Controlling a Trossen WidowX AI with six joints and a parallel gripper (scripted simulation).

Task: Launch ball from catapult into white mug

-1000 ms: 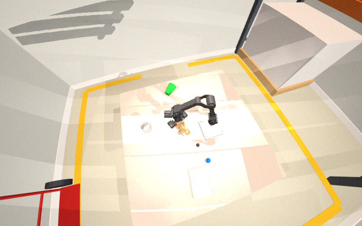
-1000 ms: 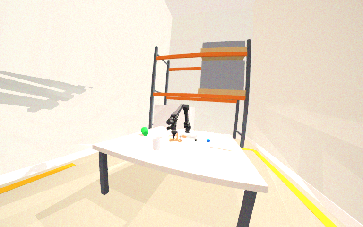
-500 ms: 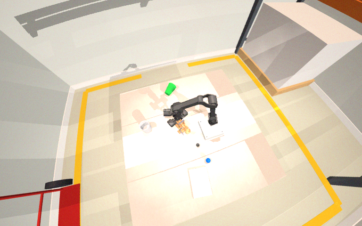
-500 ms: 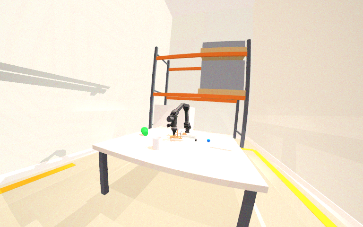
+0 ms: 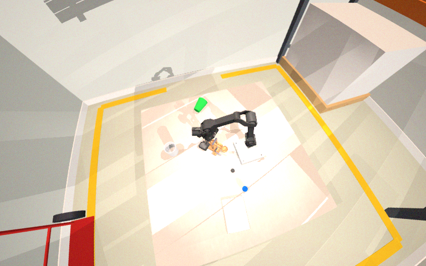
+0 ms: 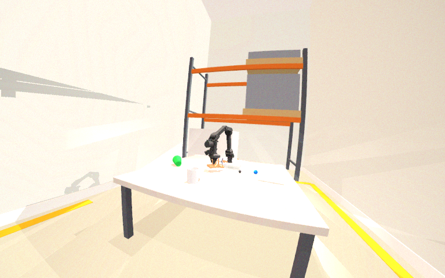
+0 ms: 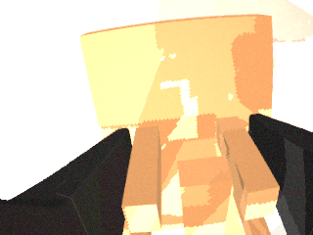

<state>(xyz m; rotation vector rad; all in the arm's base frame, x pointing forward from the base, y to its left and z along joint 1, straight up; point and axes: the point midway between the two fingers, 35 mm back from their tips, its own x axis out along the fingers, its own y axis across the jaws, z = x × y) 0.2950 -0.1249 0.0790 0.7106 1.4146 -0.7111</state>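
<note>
The orange catapult stands on the table in front of the arm. My gripper is low over it and shut on its frame, with a black finger outside each of the two orange uprights in the wrist view. The white mug stands upright, left of the catapult in the top view. A blue ball and a smaller dark ball lie on the table, apart from the catapult. The fingertips' contact points are partly hidden.
A green cup lies tipped behind the arm in the top view. A white plate is at the arm's base. A flat pale rectangular piece lies near the blue ball.
</note>
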